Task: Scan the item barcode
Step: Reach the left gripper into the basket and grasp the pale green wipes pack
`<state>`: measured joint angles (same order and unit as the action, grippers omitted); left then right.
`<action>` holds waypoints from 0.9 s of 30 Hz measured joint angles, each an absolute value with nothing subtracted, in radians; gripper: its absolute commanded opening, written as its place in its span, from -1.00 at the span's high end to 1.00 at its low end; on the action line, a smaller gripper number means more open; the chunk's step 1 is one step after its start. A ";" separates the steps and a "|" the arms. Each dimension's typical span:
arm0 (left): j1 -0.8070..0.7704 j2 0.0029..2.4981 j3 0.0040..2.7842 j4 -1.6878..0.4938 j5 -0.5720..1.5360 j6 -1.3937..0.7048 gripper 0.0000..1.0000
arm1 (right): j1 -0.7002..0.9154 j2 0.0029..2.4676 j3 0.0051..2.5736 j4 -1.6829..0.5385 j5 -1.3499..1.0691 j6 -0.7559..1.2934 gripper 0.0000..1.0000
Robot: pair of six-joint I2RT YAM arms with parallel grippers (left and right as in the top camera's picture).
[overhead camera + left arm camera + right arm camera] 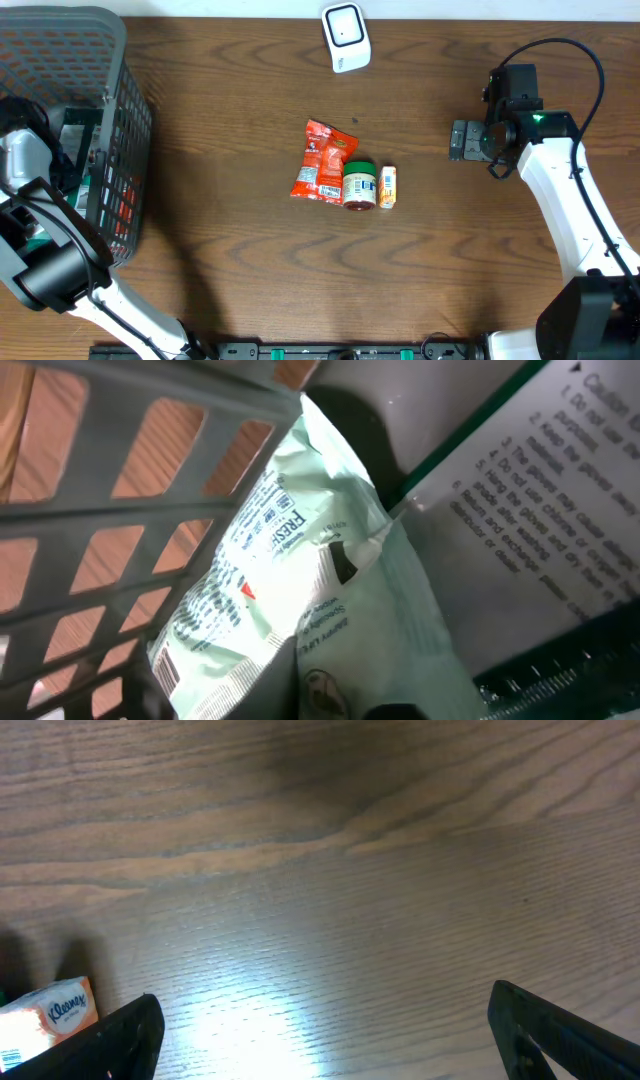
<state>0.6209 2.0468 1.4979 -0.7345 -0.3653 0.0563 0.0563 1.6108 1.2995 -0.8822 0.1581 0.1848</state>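
My left arm [28, 160] reaches down into the grey mesh basket [115, 90] at the table's left. In the left wrist view a pale green packet [300, 580] with dark print fills the frame, and its barcode [165, 670] shows at the lower left. My left gripper [345, 705] is shut on the packet's lower edge, and its fingers are almost wholly hidden by the packet. The white scanner [346, 38] stands at the back centre. My right gripper [462, 140] hovers open over bare wood at the right, with nothing between its fingers [120, 1040].
A red snack packet [322, 160], a green-lidded jar [360, 185] and a small orange tissue pack [388, 187] lie together at mid-table. Inside the basket, a white sheet with printed caution text [540, 490] lies beside the green packet. The basket wall [150, 510] is close on the left.
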 measured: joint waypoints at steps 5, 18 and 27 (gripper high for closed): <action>0.621 1.975 1.488 -0.749 -0.353 0.044 0.86 | 0.056 1.611 1.299 -0.882 0.158 0.185 -0.99; 0.569 1.394 1.481 -0.736 -0.345 -0.071 0.86 | 0.056 1.611 1.299 -0.882 0.159 0.185 -0.99; 0.280 1.035 1.481 -0.765 -0.343 -0.125 0.86 | 0.056 1.611 1.299 -0.882 0.158 0.185 -0.98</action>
